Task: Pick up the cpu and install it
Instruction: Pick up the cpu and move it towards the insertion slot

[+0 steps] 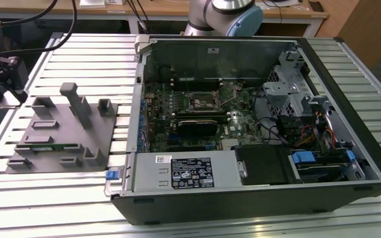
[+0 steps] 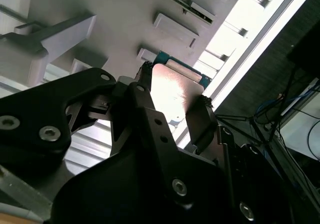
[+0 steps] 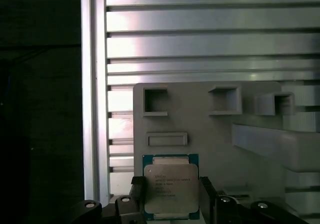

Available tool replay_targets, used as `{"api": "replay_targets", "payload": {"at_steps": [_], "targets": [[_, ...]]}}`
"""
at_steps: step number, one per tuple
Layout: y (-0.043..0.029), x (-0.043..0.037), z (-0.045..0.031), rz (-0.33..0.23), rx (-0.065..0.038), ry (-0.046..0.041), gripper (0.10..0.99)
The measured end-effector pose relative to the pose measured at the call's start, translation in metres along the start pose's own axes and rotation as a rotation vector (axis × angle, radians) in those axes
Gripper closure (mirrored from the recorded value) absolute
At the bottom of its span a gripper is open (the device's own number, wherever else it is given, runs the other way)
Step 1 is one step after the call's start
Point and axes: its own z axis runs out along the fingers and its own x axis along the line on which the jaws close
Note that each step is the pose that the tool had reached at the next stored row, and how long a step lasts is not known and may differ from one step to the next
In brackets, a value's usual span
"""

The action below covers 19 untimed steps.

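The cpu [image 3: 171, 186] is a small square chip with a pale silver top and a green-blue rim. It sits between my gripper's [image 3: 172, 200] two black fingers [image 3: 138, 194], which are shut on its opposite edges. In the second wrist view the cpu [image 2: 176, 95] shines brightly between the fingers [image 2: 146, 86], held just off the near edge of the grey plastic tray [image 2: 125, 14]. In the exterior view my gripper [image 1: 6, 91] hangs at the far left, beside the tray [image 1: 58, 129]. The motherboard's square socket [image 1: 200, 101] lies open inside the computer case.
The open computer case [image 1: 257, 129] fills the exterior view's right, with a black ridged block [image 1: 197, 126], drive cages and cables inside. The tray has tall posts [image 1: 78, 106] and a thin green strip [image 1: 48, 146]. The slatted metal table [image 3: 200, 39] extends around them; cables hang at the exterior view's left.
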Motion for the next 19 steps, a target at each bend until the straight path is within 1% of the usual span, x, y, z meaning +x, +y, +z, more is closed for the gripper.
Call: {"api": "replay_targets", "payload": {"at_steps": [19], "targets": [[0.0017,-0.0003,-0.0242,0.000,0.000,-0.0001,0.561]]}}
